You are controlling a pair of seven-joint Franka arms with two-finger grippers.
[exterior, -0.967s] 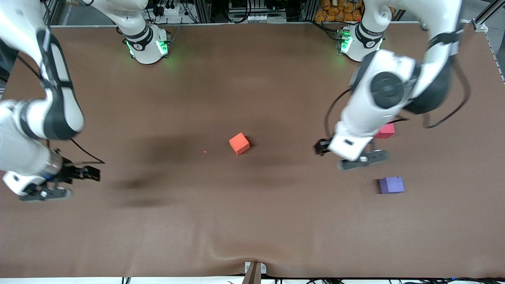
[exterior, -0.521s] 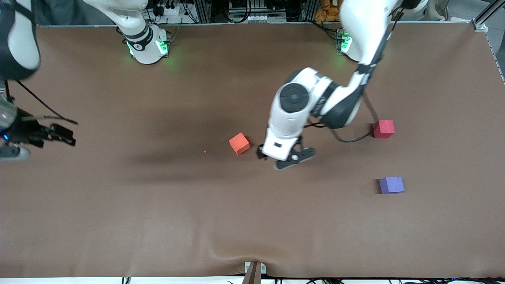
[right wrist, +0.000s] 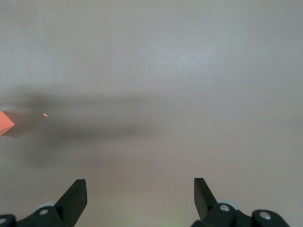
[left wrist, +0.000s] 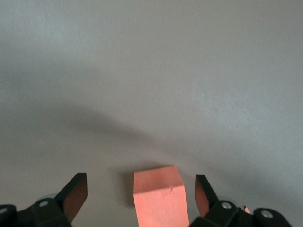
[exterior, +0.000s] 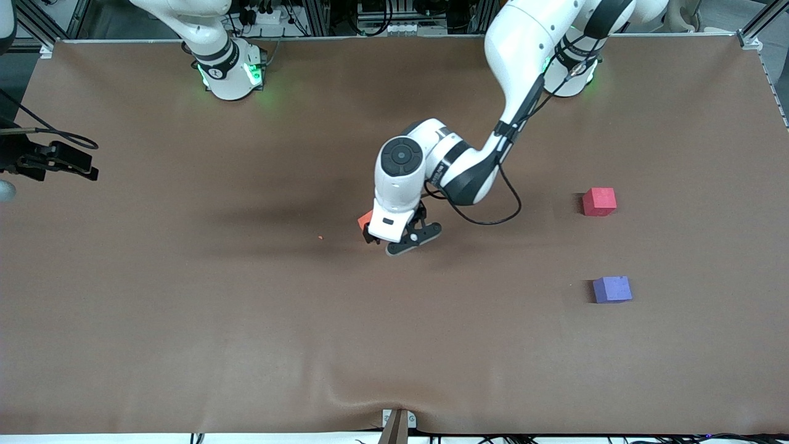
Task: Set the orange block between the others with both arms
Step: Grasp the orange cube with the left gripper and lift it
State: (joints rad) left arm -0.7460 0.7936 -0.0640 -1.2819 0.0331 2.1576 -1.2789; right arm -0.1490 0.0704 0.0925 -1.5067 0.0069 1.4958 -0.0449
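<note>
Two claws released, left claw point(exterior: 394, 237) above orange block point(exterior: 366, 219), right claw point(right wrist: 137, 198) over bare table point(exterior: 185, 339).

Front view: camera mounted high, across the table point(exterior: 185, 345) from the robots, facing them and looking steeply down. Both bases sit along its top edge, and most of the brown tabletop is in frame.

Left wrist view: camera on the left arm's wrist, looking down past the left gripper point(left wrist: 137, 201) at the surface from close range. The orange block point(left wrist: 158, 194) shows between the spread fingertips.

Right wrist view: camera on the right arm's wrist, pointing down past the right gripper point(right wrist: 137, 198), from higher up.

Shared: the orange block point(exterior: 365, 219) appears in all three views, at the right wrist frame's edge point(right wrist: 4, 122).
</note>
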